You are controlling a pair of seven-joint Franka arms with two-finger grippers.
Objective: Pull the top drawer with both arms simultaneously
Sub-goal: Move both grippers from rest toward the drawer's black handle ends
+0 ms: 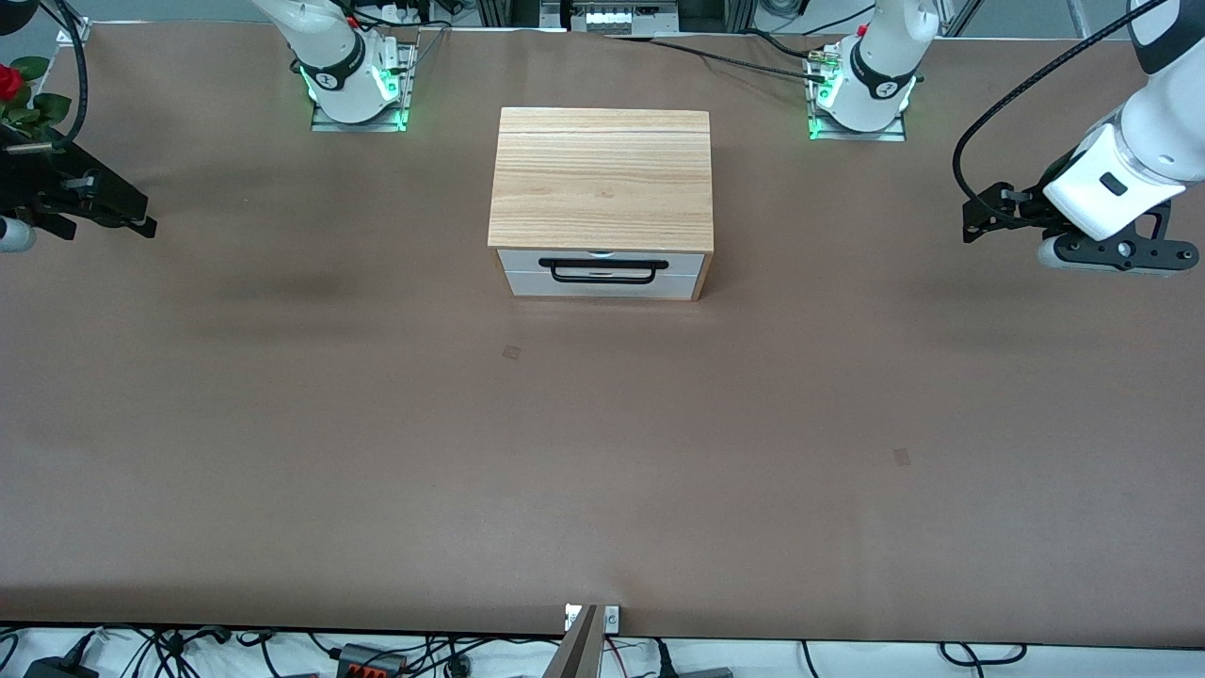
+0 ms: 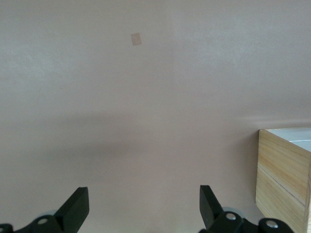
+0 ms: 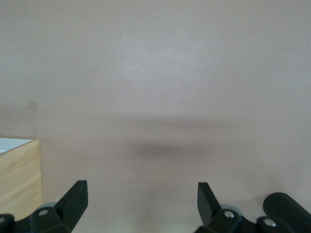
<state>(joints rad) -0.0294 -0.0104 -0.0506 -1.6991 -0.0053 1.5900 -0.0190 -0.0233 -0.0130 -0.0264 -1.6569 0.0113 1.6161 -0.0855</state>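
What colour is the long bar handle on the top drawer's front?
Black, against the white top drawer front; the long bar handle shows best in the front view.

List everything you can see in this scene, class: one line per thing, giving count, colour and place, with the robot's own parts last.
Wooden box: one, light wood, mid-table between the arm bases.
Top drawer: one, white front with black bar handle, shut, facing the front camera.
Lower drawer front: one, white, under the top drawer.
Table: one, brown.
Rose: one, red, at the right arm's end of the table.
Left gripper: one, black, open, over the table's left-arm end.
Right gripper: one, black, open, over the right-arm end.
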